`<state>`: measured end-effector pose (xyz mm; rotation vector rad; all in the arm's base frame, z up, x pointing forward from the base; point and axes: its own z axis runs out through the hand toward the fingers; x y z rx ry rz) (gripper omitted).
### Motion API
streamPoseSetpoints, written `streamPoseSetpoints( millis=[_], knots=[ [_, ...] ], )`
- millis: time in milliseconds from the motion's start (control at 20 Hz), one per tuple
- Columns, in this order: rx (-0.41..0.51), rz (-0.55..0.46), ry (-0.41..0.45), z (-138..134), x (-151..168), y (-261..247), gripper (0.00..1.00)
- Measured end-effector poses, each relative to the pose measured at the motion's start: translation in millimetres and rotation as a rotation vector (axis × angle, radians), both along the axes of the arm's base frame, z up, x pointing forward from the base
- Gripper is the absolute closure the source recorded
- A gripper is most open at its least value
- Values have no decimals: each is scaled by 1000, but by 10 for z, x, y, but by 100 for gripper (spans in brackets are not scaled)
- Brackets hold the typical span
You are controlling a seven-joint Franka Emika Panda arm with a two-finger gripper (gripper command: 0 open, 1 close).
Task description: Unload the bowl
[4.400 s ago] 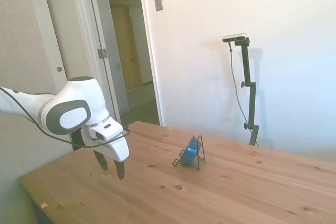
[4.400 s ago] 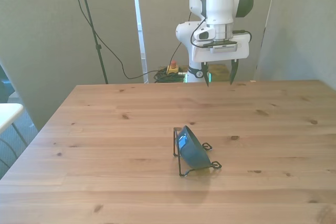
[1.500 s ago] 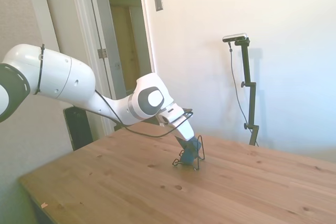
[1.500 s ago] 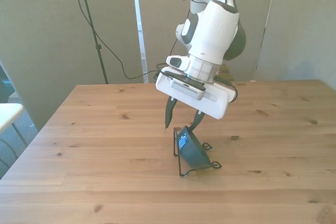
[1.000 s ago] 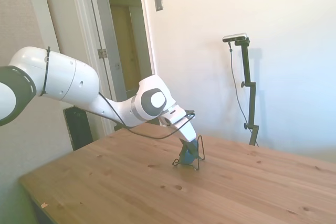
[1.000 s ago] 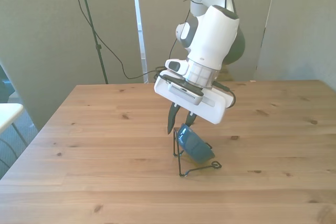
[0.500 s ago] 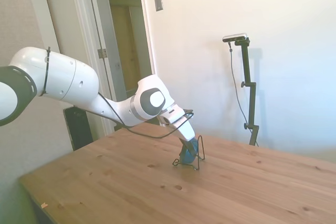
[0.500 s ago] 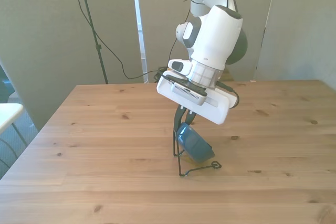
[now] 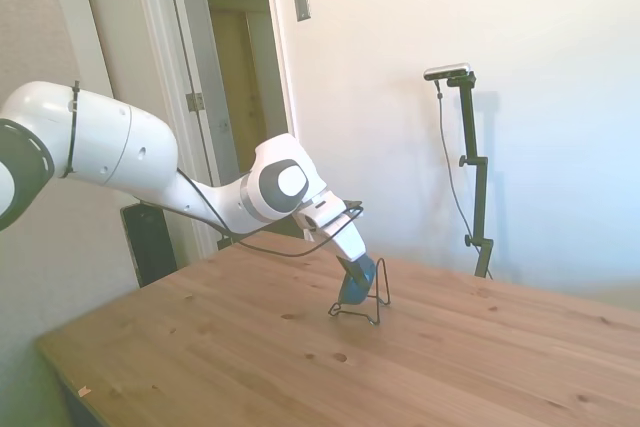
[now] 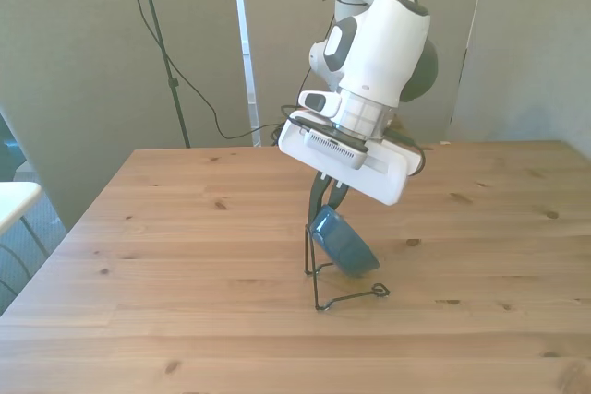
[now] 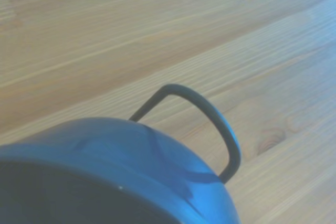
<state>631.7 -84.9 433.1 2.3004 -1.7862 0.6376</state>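
Gripper [image 10: 329,202] clenched on the upper rim of the dark blue bowl [image 10: 343,241], bowl tilted on edge just below the fingers, leaning against the thin wire rack [image 10: 325,285], near the middle of the wooden desk [image 10: 185,228]

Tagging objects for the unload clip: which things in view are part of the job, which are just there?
Part of the job:
- bowl, dark blue-teal, lifted partly out of the rack
- gripper, shut on the bowl's rim
- black wire rack it comes out of

Just there:
- wooden table
- open doorway in the side view
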Motion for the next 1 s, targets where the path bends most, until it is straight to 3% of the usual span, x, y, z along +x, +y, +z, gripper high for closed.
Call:
streamPoseSetpoints(
  millis=[250,450,650,1000],
  knots=[
    [73,62,-43,143,-200,466,100],
    [219,171,-75,239,-684,905,100],
    [360,266,-30,175,-1181,1000,100],
    [532,305,105,-146,-1605,657,100]
  ],
)
